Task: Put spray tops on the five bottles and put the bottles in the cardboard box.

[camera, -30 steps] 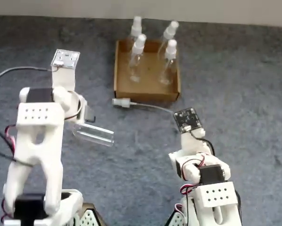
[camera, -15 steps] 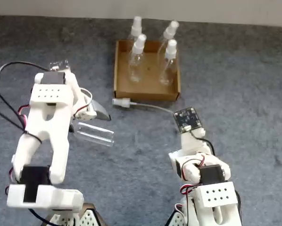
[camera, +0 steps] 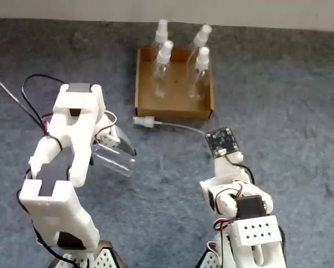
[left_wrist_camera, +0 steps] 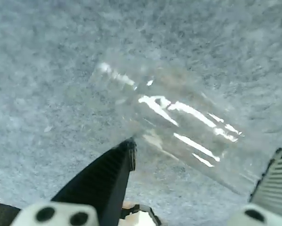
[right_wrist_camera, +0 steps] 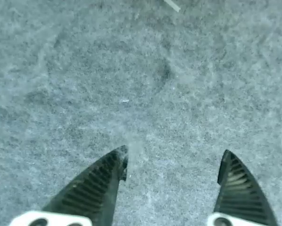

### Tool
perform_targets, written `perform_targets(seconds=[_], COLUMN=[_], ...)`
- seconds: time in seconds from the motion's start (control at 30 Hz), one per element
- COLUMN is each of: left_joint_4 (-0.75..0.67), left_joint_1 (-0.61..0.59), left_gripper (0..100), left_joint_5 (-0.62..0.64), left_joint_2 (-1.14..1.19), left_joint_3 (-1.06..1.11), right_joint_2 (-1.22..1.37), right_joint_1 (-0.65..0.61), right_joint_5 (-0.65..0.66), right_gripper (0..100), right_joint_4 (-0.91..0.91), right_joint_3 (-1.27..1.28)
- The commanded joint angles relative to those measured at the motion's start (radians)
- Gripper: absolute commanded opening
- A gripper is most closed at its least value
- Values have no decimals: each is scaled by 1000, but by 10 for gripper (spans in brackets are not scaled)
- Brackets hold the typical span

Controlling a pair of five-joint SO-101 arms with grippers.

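The left hand [left_wrist_camera: 204,148] hangs with its fingers apart over a clear, topless bottle [left_wrist_camera: 178,117] lying on the grey tabletop [camera: 278,84]. The right hand [right_wrist_camera: 174,157] is spread open above the tabletop. Four topped bottles [camera: 162,67] stand in the cardboard box [camera: 172,110], with a loose spray top [camera: 144,121] just in front of it.

Topless bottle [camera: 115,160] lies flat; four topped bottles [camera: 160,72] stand in box [camera: 175,111].

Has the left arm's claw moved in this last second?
Yes: the left gripper has swung nearer the box and down around the lying bottle.
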Motion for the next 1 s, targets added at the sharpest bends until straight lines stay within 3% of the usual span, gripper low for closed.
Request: perform_targets(seconds=[0.0,0.37,0.63,0.8,0.97], left_joint_4=[5,-23,-21,3,41], left_joint_1=[18,8,-56,-84,-87], left_gripper=[348,346,235,234,162], left_joint_5=[-46,-290,-609,-715,-812], left_joint_2=[15,38,35,33,5], left_joint_3=[-39,-35,-35,-38,-35], right_joint_2=[7,7,7,7,7], right_joint_1=[7,7,7,7,7], right_joint_5=[9,9,9,9,9], right_gripper=[261,261,261,261,261], right_joint_4=[-19,-19,-19,-19,-19], right_joint_3=[-12,-12,-12,-12,-12])
